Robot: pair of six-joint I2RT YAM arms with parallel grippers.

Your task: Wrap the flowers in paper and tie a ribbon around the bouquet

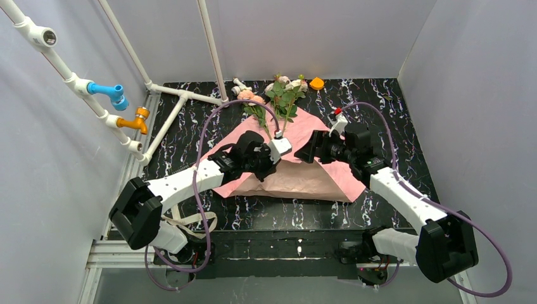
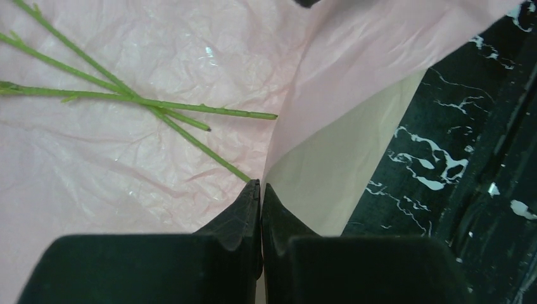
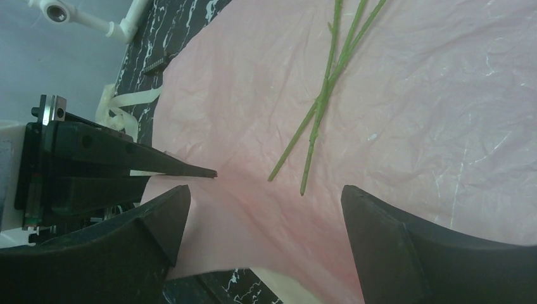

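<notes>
Clamping the paper edge beside the flowers' stem ends, left fingers face wide-open right fingers.

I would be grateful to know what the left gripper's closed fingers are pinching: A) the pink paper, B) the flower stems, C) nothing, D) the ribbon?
A: the left gripper is shut on a raised fold of the paper; the stems lie loose on the sheet.

blue tap | orange tap | white pipes | orange object far edge | black marbled table
</notes>
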